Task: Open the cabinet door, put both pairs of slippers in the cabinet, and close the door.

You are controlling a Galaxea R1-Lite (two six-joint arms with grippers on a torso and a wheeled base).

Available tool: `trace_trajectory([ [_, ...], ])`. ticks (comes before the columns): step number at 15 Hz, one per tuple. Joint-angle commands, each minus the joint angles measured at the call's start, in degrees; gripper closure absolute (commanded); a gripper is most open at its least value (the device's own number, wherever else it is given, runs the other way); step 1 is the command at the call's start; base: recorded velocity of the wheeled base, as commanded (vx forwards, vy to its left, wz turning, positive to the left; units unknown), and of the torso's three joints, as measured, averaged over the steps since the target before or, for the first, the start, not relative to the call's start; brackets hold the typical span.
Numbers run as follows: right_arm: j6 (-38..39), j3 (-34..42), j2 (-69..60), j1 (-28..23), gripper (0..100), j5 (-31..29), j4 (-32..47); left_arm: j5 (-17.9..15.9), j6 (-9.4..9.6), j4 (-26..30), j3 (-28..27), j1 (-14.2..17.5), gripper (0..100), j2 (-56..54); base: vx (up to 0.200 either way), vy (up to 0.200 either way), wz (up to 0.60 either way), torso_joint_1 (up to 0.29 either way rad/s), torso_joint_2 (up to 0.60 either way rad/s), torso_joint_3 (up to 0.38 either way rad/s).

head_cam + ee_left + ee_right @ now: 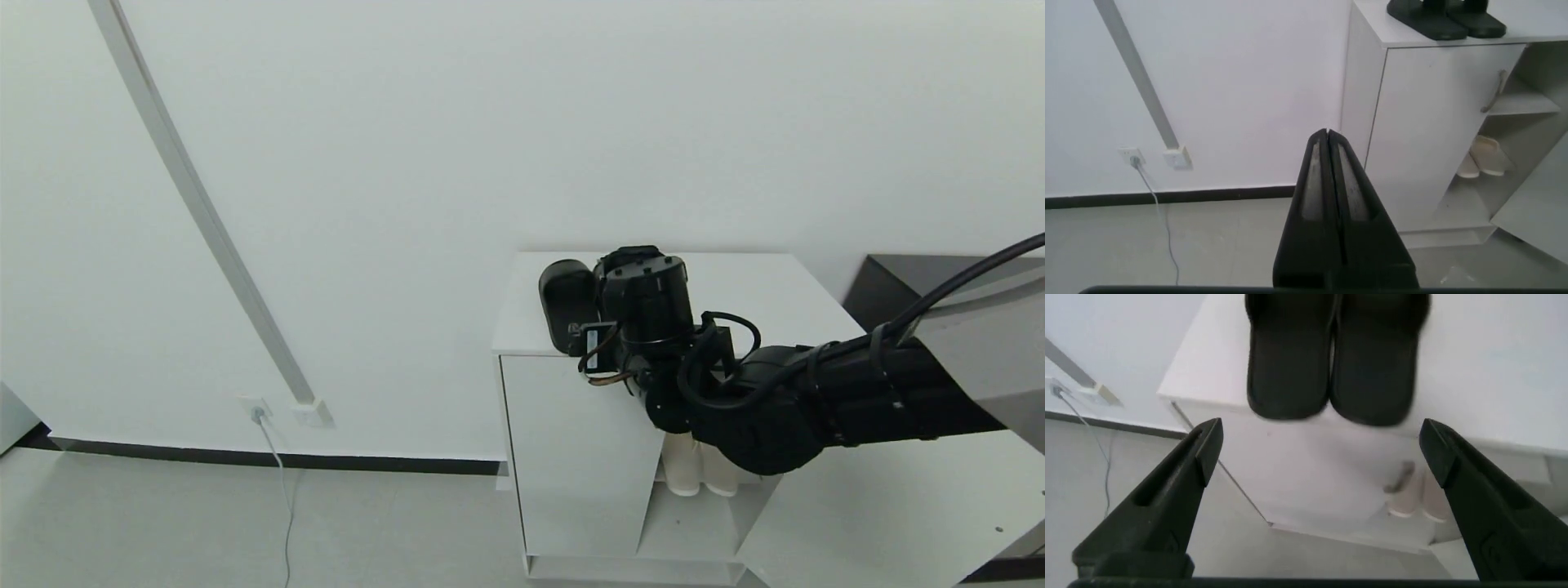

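A pair of black slippers (pixel 1331 359) lies on top of the white cabinet (pixel 759 286), near its front left corner. My right gripper (pixel 1321 433) hovers open just in front of and above their heels, one finger on each side, touching nothing. The cabinet's right door (pixel 882 506) stands open and its left door (pixel 580 457) is closed. A pair of white slippers (pixel 698 469) stands on a shelf inside, also seen as white slippers (pixel 1482 159) from the left wrist. My left gripper (pixel 1328 163) is shut and empty, held low to the left of the cabinet.
A wall socket (pixel 257 411) with a cable hanging to the floor sits left of the cabinet, below a slanted cable duct (pixel 204 212). A dark piece of furniture (pixel 882 286) stands right of the cabinet. Bare grey floor (pixel 245 523) lies to the left.
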Motion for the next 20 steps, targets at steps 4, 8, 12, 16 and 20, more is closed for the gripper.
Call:
trace_trajectory([
  [4, 2.16, 0.00, 4.49, 0.07, 0, 0.04, -0.56, 0.00, -0.01, 0.02, 0.00, 0.03, 100, 0.04, 0.200, 0.000, 0.00, 0.010, 0.00, 0.001],
  [8, 1.37, -0.35, 8.89, -0.10, 0, -0.31, -6.36, 0.00, -0.09, -0.07, 0.00, 0.03, 100, 0.04, 0.050, 0.000, 0.00, 0.003, 0.00, -0.001],
  [12, -1.35, -5.19, 13.98, -2.12, 0, -0.31, -9.43, 0.00, -0.27, -0.07, 0.00, 0.03, 100, 0.04, 0.000, 0.000, 0.00, 0.000, 0.00, 0.000],
  [16, -3.73, -11.34, 18.38, -3.79, 0, -0.48, -9.35, 0.88, -0.97, -0.07, 0.00, 0.03, 100, 0.04, 0.000, 0.000, 0.00, 0.000, 0.00, 0.000],
  [20, -4.96, -18.19, 21.72, -5.64, 0, -0.40, -8.99, 0.88, -1.06, -0.07, 0.00, 0.03, 100, 0.04, 0.000, 0.000, 0.00, 0.000, 0.00, 0.000],
])
